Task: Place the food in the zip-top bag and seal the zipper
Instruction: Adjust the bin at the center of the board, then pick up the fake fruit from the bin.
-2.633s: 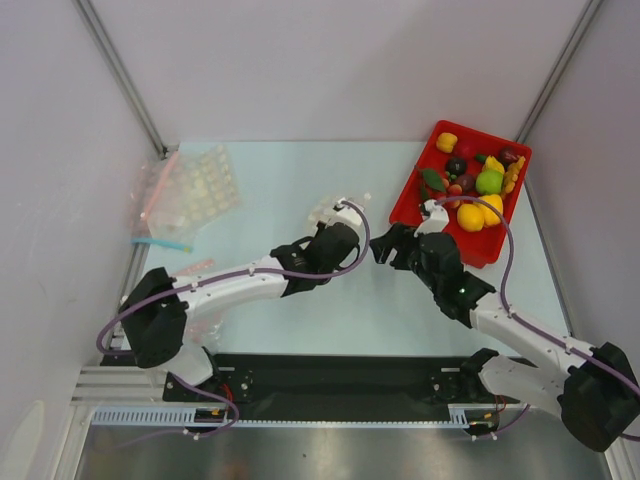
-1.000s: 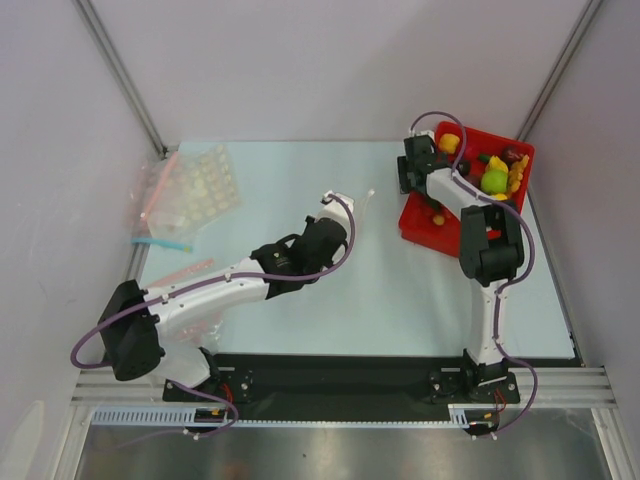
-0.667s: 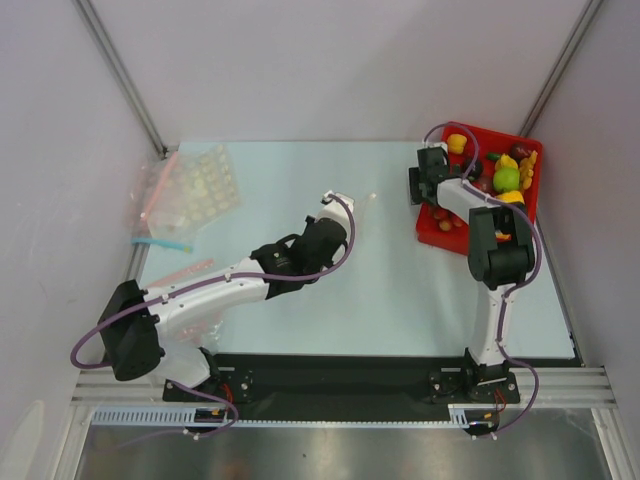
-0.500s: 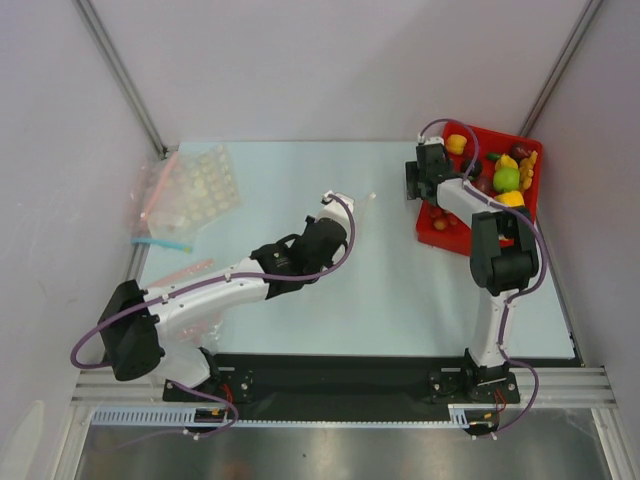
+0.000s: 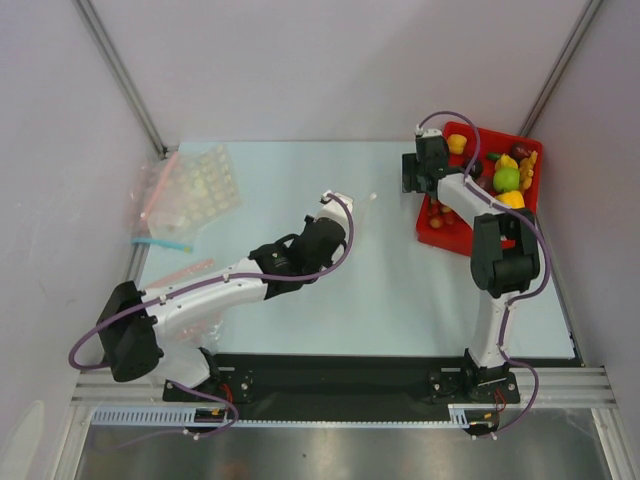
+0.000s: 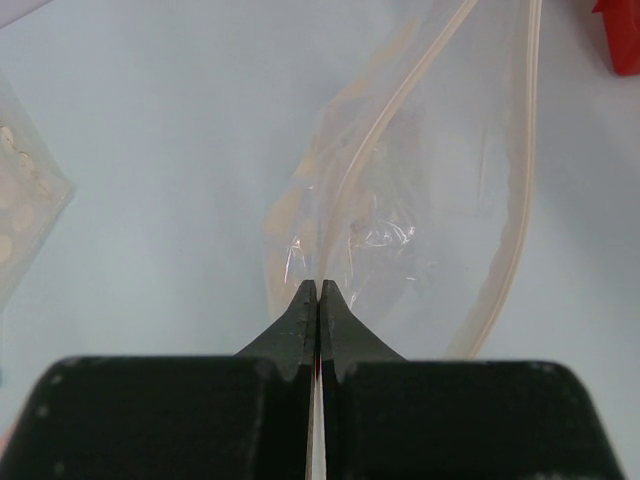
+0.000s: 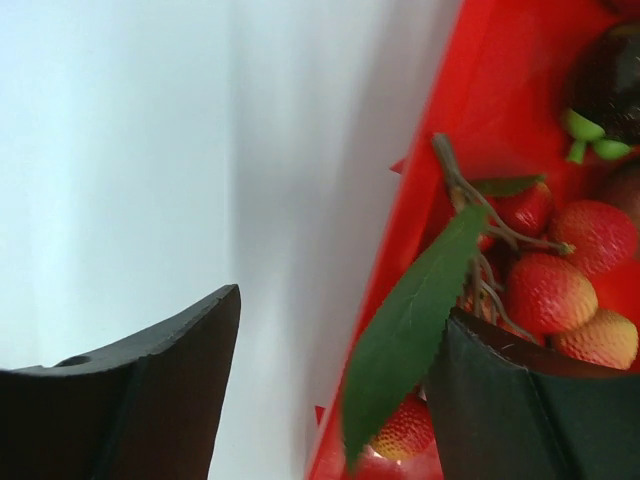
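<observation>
Food [image 5: 507,180] filled the red tray [image 5: 447,236]: glossy yellow, green, orange and dark pieces in the overhead view. Through the right wrist camera I saw bumpy red berries [image 7: 545,295] on a twiggy stem with one long green leaf [image 7: 405,335]. My right claw [image 7: 342,305] stood with its jaws apart, straddling the tray's wall. One finger was outside over the table [image 7: 120,150], the other inside, just beside the berries. The leaf hung between the jaws, and I could not tell whether either finger touched it.

The zip-top bag [image 6: 420,210] lay directly ahead of my left claw [image 6: 318,298], clear and crinkled, held up over the table. Its whitish zipper [image 6: 522,200] showed as two thin strips running away from the fingertips with a gap between them. That claw was pressed fully together, with the bag's near edge pinched between the tips. In the overhead view the bag sat well apart from the right claw and the tray.
</observation>
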Available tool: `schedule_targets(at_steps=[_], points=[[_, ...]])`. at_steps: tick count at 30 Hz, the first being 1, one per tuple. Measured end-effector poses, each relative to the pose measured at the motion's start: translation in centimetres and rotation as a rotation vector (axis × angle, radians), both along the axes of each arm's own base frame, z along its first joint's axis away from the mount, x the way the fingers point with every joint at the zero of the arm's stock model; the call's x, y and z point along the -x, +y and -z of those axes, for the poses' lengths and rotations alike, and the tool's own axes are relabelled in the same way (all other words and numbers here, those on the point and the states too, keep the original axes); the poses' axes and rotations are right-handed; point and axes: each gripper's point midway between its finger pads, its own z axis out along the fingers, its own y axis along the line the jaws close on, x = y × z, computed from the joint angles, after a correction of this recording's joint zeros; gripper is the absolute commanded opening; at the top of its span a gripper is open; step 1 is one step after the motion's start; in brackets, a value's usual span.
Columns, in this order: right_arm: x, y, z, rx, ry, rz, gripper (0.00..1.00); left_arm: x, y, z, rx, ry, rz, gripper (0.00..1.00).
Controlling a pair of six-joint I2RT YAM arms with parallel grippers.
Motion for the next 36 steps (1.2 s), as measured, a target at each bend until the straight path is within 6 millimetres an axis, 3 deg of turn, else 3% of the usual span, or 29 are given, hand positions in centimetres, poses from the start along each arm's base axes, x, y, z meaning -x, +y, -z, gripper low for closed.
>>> schedule_targets(at_steps=[8,11,14,17,22,29,30,31,32,33,36], points=[[0.8,-2.6,0.8,0.016,0.045,0.085,0.59,0.0,0.0,-0.2,0.004,-0.003,0.0,0.0],[0.9,-3.0,1.6,0.023,0.068,0.088,0.32,0.0,0.1,-0.3,0.006,-0.004,0.0,0.0],[0.8,-2.3,2.0,0.039,0.073,0.077,0.19,0.0,0.1,-0.3,0.006,-0.004,0.0,0.0],[0.9,-1.9,1.9,0.053,0.073,0.08,0.18,0.0,0.1,-0.3,0.005,-0.004,0.0,0.0],[1.3,0.2,1.9,0.062,0.073,0.04,0.22,0.0,0.1,-0.3,0.006,-0.004,0.0,0.0],[2.4,5.8,1.1,0.025,0.099,-0.078,0.31,0.0,0.1,-0.3,0.006,-0.005,-0.001,0.0],[2.4,7.0,0.8,0.003,0.099,-0.105,0.44,0.0,0.1,-0.3,0.006,-0.006,-0.001,0.0],[2.4,7.7,0.6,-0.008,0.096,-0.121,0.45,0.0,0.1,-0.4,0.007,-0.007,-0.002,0.0],[2.3,8.4,0.2,-0.022,0.089,-0.139,0.7,0.0,0.1,-0.5,0.01,-0.008,-0.002,0.0],[2.2,9.3,-0.2,-0.047,0.08,-0.156,0.78,0.1,0.2,-0.6,0.013,-0.01,-0.003,0.0],[1.9,11.1,-1.3,-0.087,0.051,-0.204,0.85,0.2,0.5,-0.9,0.021,-0.016,-0.003,0.01]])
